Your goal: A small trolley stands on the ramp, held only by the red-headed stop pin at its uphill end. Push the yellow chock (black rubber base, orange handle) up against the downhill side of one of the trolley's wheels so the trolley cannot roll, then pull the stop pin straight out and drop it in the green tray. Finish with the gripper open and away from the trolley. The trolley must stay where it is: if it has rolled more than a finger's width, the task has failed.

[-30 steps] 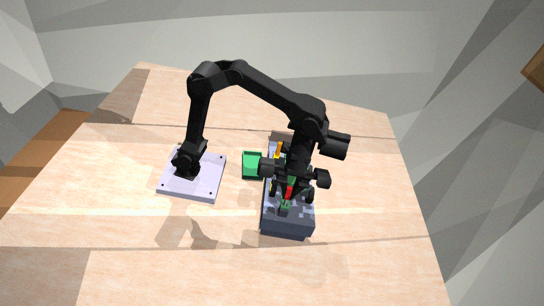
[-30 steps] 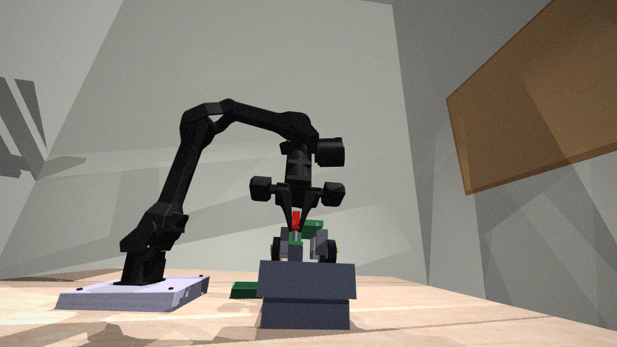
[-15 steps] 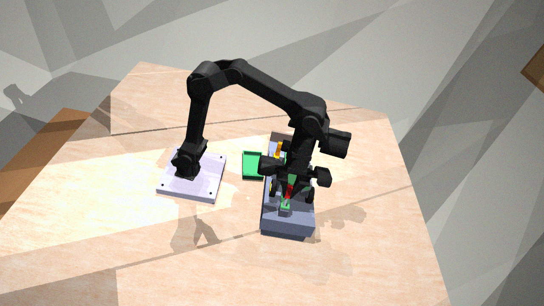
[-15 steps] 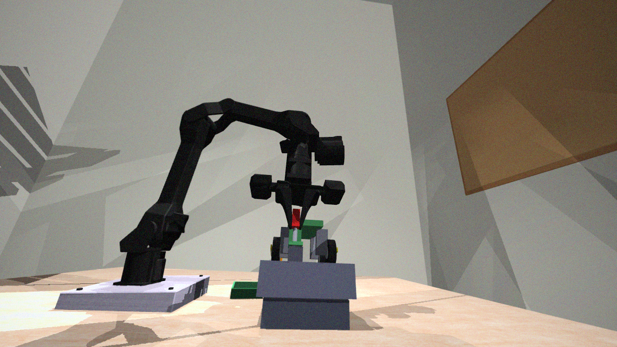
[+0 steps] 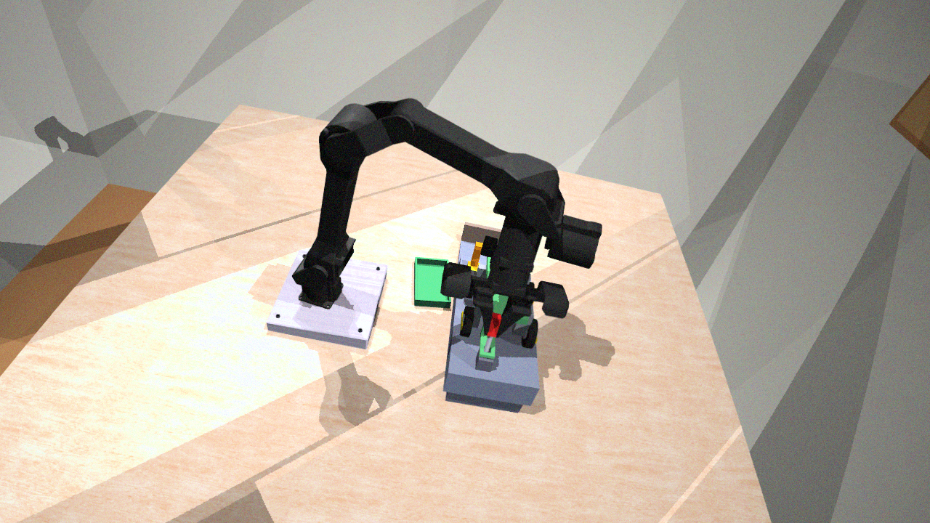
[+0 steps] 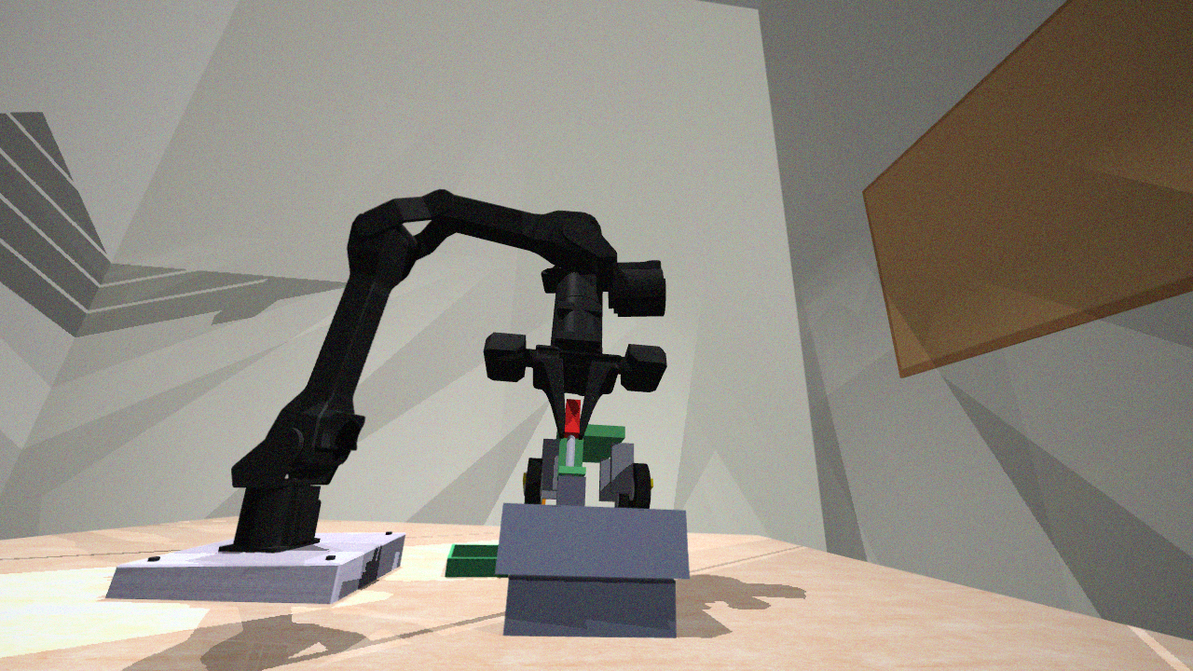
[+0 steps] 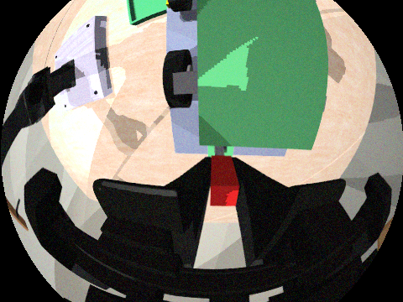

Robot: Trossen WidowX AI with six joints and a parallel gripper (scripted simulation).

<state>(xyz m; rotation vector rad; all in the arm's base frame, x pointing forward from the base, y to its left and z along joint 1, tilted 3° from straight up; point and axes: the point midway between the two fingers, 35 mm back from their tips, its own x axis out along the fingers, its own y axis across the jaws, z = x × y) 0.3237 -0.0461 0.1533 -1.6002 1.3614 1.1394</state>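
Landmark: trolley point(image 5: 499, 303) point(image 6: 604, 442) point(image 7: 260, 105), standing on the ramp point(image 5: 492, 383) point(image 6: 592, 540) point(image 7: 180, 130), which sits on the worktop point(image 5: 585, 455) point(image 6: 834, 617) point(image 7: 84, 147).

Pincer point(image 5: 494, 328) point(image 6: 572, 427) point(image 7: 221, 163): at the trolley's uphill end, nearly shut, clamped on the red head of the stop pin point(image 5: 495, 323) point(image 6: 572, 413) point(image 7: 224, 180). Bare metal shank shows below the head, above the green-topped block point(image 5: 487, 353) point(image 6: 572, 470) at that end.

Progress: chock point(image 5: 476, 255) lies toward the trolley's downhill end, on the side facing the arm's base. Chocking judged probably done, not confirmed. Pin gripped; extraction judged under way. Left to do: draw the pin fully clear, carry it to the green tray point(image 5: 431, 303) point(image 6: 475, 572) point(image 7: 149, 18) beside the trolley on the base side, drop it, then open and back off. Trolley must hold throughout; if the chock is not seated, freeing the pin could let it roll.

Not resolved: contact between chock and wheel; the chock's black base cannot be told from the wheel near it. Pin's lower end not made out, so cannot tell whether it has left its seat. Arm covers much of the trolley from the top; ramp cuts off part of the tray in the exterior view, and the wrist view crops it. Any small roll: cannot tell.
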